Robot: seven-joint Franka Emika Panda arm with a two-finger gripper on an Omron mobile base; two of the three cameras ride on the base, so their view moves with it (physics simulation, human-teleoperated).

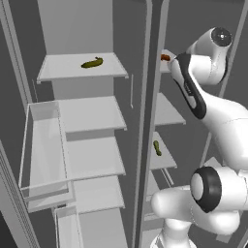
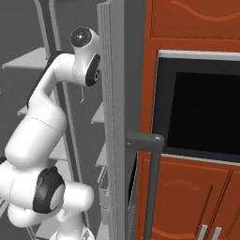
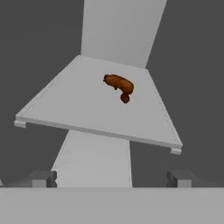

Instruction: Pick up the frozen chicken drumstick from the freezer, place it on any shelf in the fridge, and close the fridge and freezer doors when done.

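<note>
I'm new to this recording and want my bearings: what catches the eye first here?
The big white arm reaching up into the open freezer, where the reddish-brown drumstick lies alone on a short top shelf ahead of the open gripper. Next, a green pickle on the fridge's top shelf, and orange cabinets to the right.

Left base cam: behind-left, looking into open fridge (image 1: pixel 87 121) and freezer (image 1: pixel 167 111). Right base cam: behind-right, same arm (image 2: pixel 42 126). Hand cam: close, faces a freezer shelf (image 3: pixel 87 111).
</note>
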